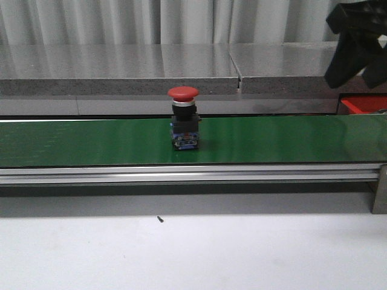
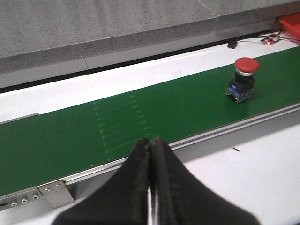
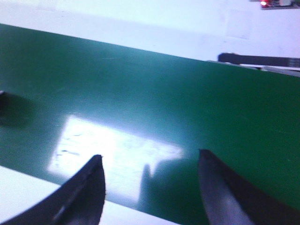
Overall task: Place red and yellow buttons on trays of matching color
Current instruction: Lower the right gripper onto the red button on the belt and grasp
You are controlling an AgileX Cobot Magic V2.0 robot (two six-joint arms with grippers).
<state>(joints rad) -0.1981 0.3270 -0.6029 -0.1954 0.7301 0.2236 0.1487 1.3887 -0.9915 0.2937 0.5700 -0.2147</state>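
A long green belt (image 1: 91,142) runs left to right across the middle of the scene, glossy enough to throw back a pale patch of light. Along its near edge lies a silver metal rail (image 1: 181,174), and nearer still a plain white table (image 1: 193,254) with one tiny dark speck (image 1: 160,219) on it. Beyond the belt sits a grey speckled ledge (image 1: 121,69), split by a seam right of centre, and behind that hang pale pleated curtains (image 1: 121,21).

A red button (image 1: 183,125) stands upright on the belt near its middle: a red mushroom cap on a black collar over a blue and black base. The base's small details are too fine to read.

At the far right, beyond the belt, a sliver of the bright red tray (image 1: 364,104) shows; the picture's edge cuts it off.

The right gripper (image 3: 150,187) hangs over the belt toward its right end, its two black fingers spread wide with nothing between them. In the front view only its dark bulk shows in the upper right corner.

The left gripper (image 2: 151,180) appears only in its own wrist view, fingers pressed together and empty, over the belt's near edge, well to the left of the button.
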